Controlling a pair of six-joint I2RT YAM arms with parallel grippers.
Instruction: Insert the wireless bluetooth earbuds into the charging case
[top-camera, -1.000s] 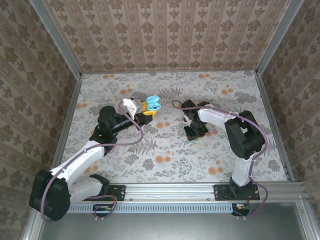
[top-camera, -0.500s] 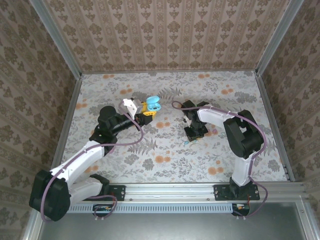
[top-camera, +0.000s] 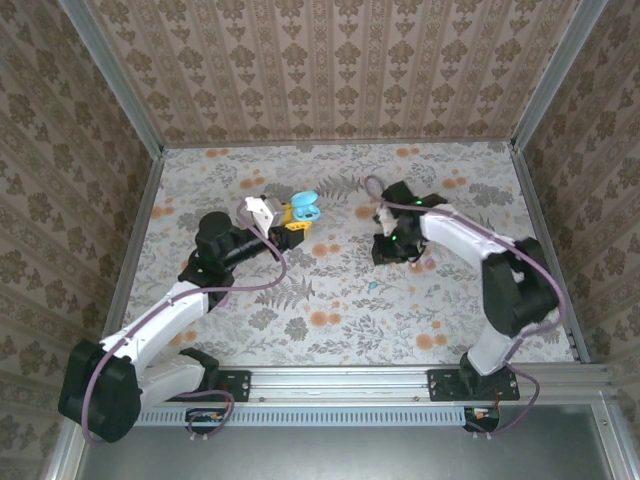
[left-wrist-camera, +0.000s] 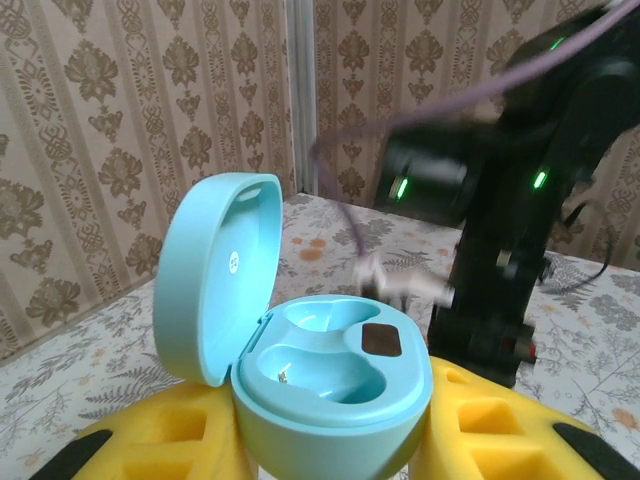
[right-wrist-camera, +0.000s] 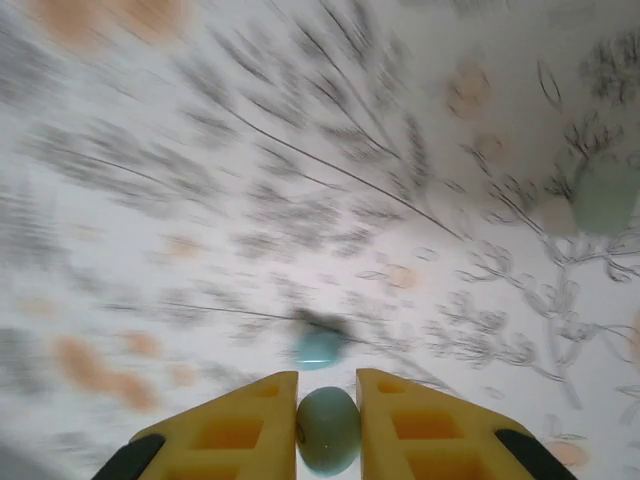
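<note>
The pale cyan charging case (left-wrist-camera: 335, 385) stands with its lid (left-wrist-camera: 215, 270) swung open and both wells bare. My left gripper (left-wrist-camera: 330, 455) is shut on it, a yellow finger (left-wrist-camera: 150, 440) on each side; from above the case (top-camera: 307, 208) sits at the tip of the left gripper (top-camera: 292, 217), left of centre. My right gripper (right-wrist-camera: 328, 400) is shut on a pale cyan earbud (right-wrist-camera: 328, 432), held above the table. A second cyan earbud (right-wrist-camera: 320, 348) lies on the cloth just beyond the fingertips. From above that earbud (top-camera: 372, 285) lies near the right gripper (top-camera: 386, 254).
The floral tablecloth (top-camera: 330, 330) covers the whole floor of the cell, with patterned walls on three sides. A small pink thing (top-camera: 428, 262) lies right of the right gripper. Blurred pale shapes (right-wrist-camera: 600, 198) lie on the cloth farther off. The right arm (left-wrist-camera: 500, 300) looms behind the case.
The right gripper has closed on one earbud, and the arm has swung up and right, off the table. The left arm and the case have not moved.
</note>
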